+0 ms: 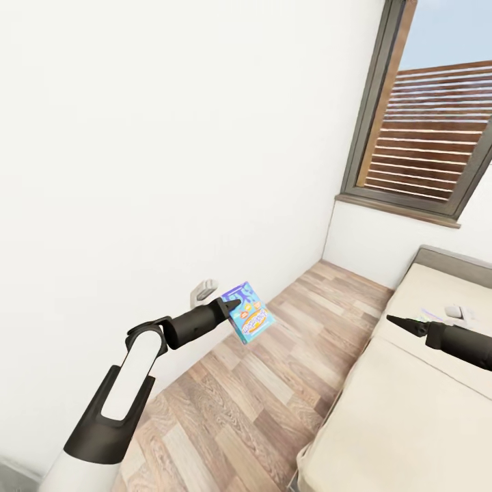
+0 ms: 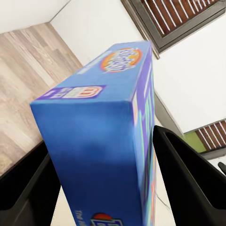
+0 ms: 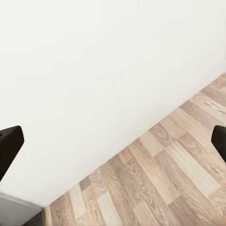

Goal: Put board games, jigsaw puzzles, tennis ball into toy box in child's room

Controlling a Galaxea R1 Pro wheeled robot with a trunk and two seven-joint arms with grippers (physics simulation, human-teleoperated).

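Gripping the small blue game box [image 1: 249, 313] across its thin sides, the left gripper [image 1: 232, 305] holds it in the air at lower centre, above the wood floor [image 1: 225, 403]. The box looks light and stiff but slick, best pinched across its flat faces. The right gripper [image 1: 396, 321] hangs spread and empty over the bed [image 1: 410, 410] at right.

Your head camera sits high and looks forward and down into a room corner, taking in the white wall [image 1: 157, 137], the wood-plank floor [image 1: 253, 396], the window [image 1: 437, 130] and the bed [image 1: 410, 410] at your right. Your left wrist camera looks along its fingers, very close to the blue board game [image 2: 108, 141], sharing window and floor beyond. Your right wrist camera faces the same wall [image 3: 94, 70] and floor [image 3: 160, 179] from farther back
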